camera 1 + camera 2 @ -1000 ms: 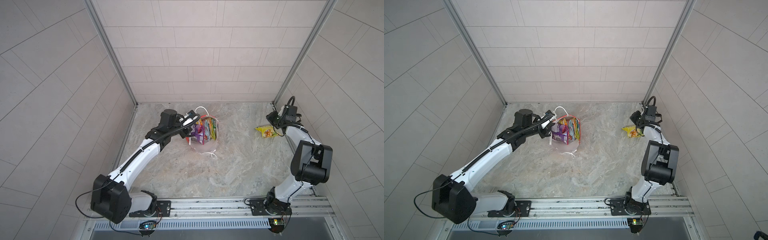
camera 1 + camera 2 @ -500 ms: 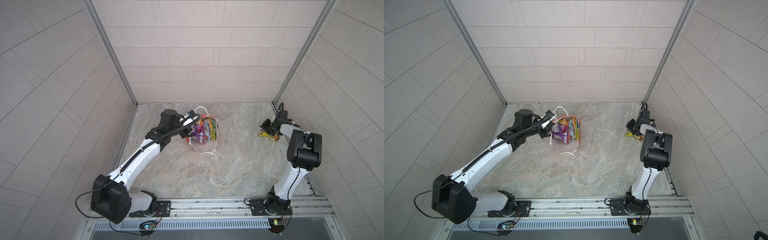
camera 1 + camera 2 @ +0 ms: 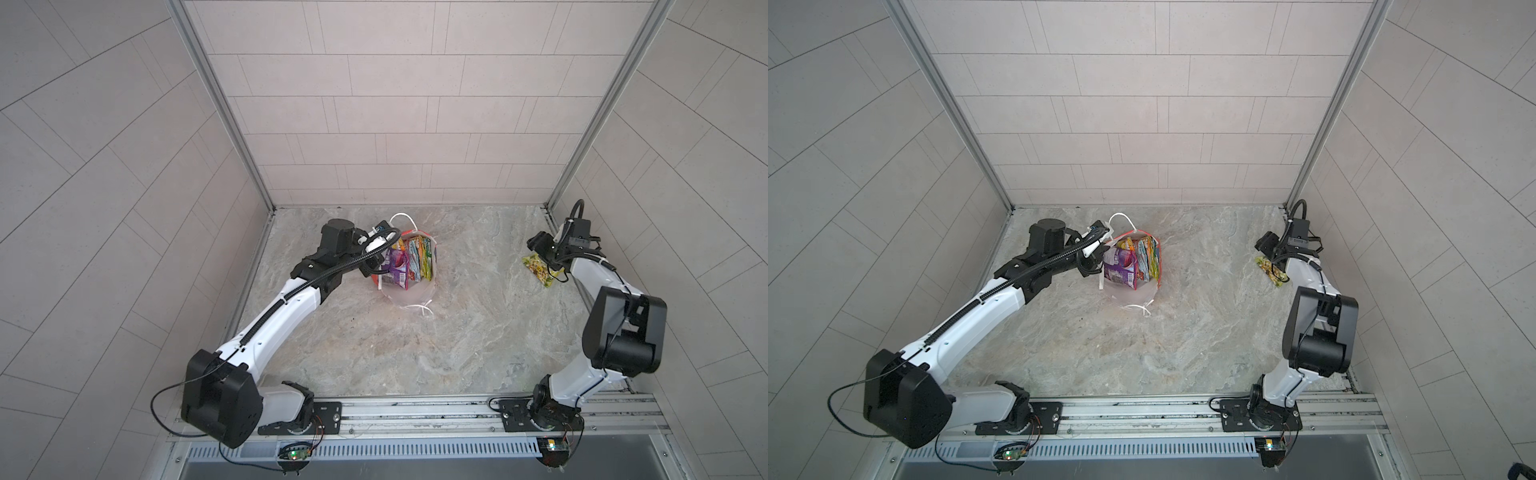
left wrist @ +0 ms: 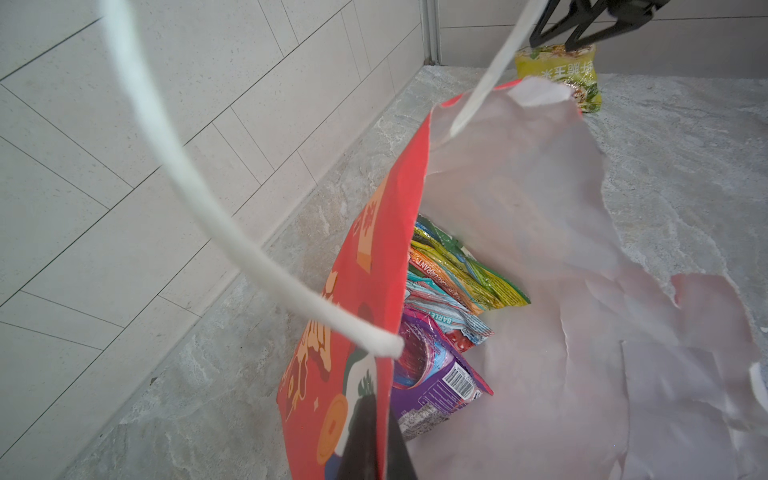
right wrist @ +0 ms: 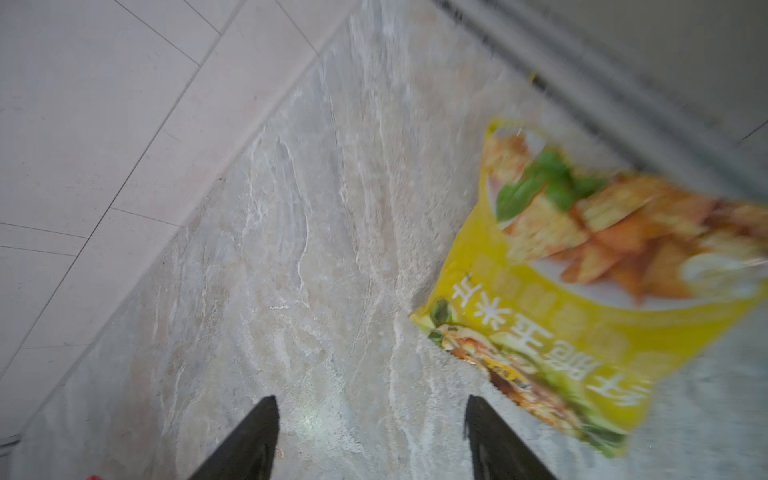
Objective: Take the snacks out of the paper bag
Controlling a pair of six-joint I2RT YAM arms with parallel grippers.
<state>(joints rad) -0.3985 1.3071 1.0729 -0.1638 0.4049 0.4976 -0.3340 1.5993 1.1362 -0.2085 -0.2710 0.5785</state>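
At the left-centre of the table [image 3: 457, 340], the bag [image 3: 406, 297] stood with its mouth gaping toward the top views. The left hand [image 4: 380, 449] was clamped on the bag's red side wall at the rim and held that wall apart from the white inner face. A cord handle [image 4: 166, 166] looped loose above the grip. Inside, the snacks [image 4: 449, 286] stood on edge, packed side by side, with a purple packet [image 4: 436, 386] nearest the clamped wall. Well apart, near the right wall, a yellow packet [image 5: 582, 291] lay flat and free on the table. The right hand [image 5: 370, 436] hung over bare table just beside it, fingers spread and nothing between them. Judged from their look, the packets were light, glossy film pouches: slippery on the faces, crinkly, and easily crushed. A pinch across an upper sealed edge or a protruding corner should hold better than a grasp on a flat face. The bag was thin, creased paper that looked torn along the rim. It would probably fold or tip if a packet dragged on it, so the rim clamp mattered.
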